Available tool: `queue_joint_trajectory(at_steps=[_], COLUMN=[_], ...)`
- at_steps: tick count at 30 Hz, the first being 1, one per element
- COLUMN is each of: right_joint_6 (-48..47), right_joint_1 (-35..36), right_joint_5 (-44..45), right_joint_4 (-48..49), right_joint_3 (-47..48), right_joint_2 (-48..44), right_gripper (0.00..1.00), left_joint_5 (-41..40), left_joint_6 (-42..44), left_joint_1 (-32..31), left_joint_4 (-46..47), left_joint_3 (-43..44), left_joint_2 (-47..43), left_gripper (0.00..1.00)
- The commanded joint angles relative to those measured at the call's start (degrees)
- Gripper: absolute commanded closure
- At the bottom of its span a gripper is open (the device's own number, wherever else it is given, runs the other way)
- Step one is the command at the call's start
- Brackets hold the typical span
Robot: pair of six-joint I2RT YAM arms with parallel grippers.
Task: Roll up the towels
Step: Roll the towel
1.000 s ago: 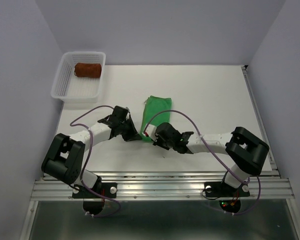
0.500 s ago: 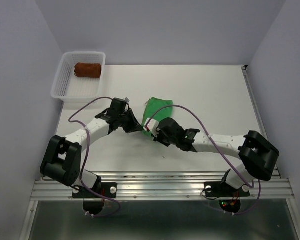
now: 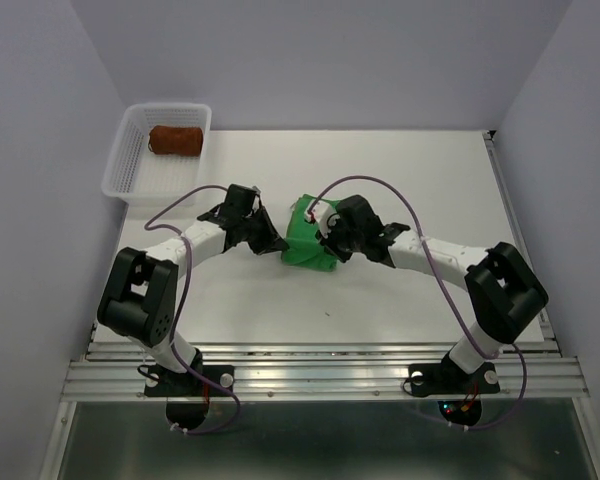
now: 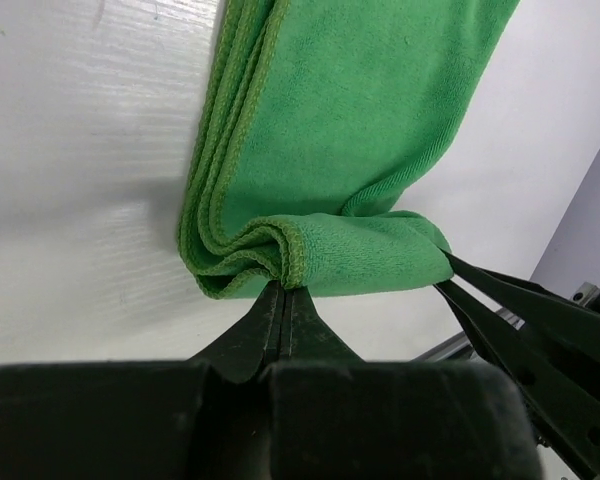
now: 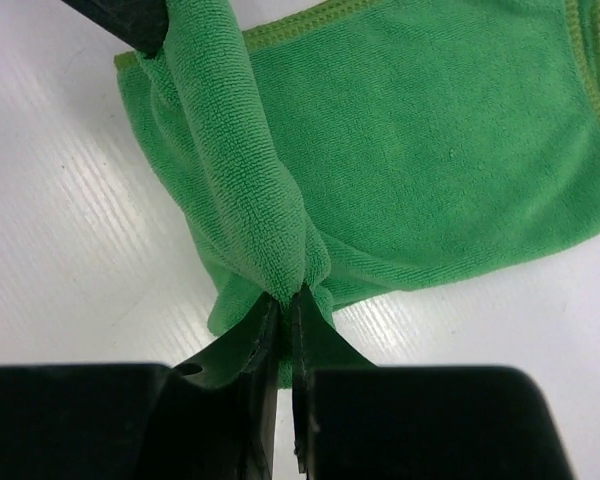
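A green towel [image 3: 307, 240] lies mid-table, its near end curled into a partial roll. My left gripper [image 3: 277, 243] is shut on the roll's left end; in the left wrist view [image 4: 283, 288] its jaws pinch the towel's [image 4: 350, 140] folded edge. My right gripper [image 3: 320, 236] is shut on the roll's right end; in the right wrist view [image 5: 286, 296] its jaws pinch the towel [image 5: 420, 150]. A rolled brown towel [image 3: 174, 139] lies in the white basket [image 3: 140, 182].
The basket stands at the back left of the white table [image 3: 430, 180]. Purple cables loop over both arms. The grey walls enclose the table on three sides.
Both grippers have moved away from the near edge with the towel's near end, rolling it over the flat part. The towel is now shorter and bunched.
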Motion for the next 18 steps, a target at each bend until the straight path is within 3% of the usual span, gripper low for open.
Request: queue_joint_trajectory(at_steps=[1,5,11,14,15,17,18], right_joint_6=[-4.5,-7.4,-6.7,-5.1,-4.3,-3.8,-3.4], right_joint_1=[-1.3,-1.3,-1.8,-1.8,-1.8,-1.8,-1.8], right_joint_5=[-9.5,-12.8,-7.5,-2.7,-1.2,-1.1,-1.3], right_joint_4=[-3.8,-8.7,-8.6,-6.7,-6.8,-6.8,-6.9], right_joint_3=[4.7,8.2,8.6,8.8,9.1,10.0,10.3], right_joint_2=[3.0,6.6,8.0,8.8,9.4,10.7,11.0], right_gripper=[0.99,0.99,0.99,0.99,0.99,0.99,0.99], left_joint_5=[0.7,0.7,-1.2,-2.3,-2.2,-2.3,-2.3], left_joint_6=[1.2,1.0,1.4,2.3,2.7,2.9,3.1], left_joint_1=[0.6,0.7,1.4,1.3,1.4,1.3,1.4], left_joint_4=[0.8,0.8,-0.1,-1.1,-1.2,-1.2,-1.2], left_joint_3=[2.9,2.9,2.5,3.5,3.6,3.2,3.0], left_joint_2=[0.7,1.4,1.7,2.6,2.7,2.6,2.5], left_gripper=[1.00,1.00,1.00,0.86,0.69,0.61,0.52])
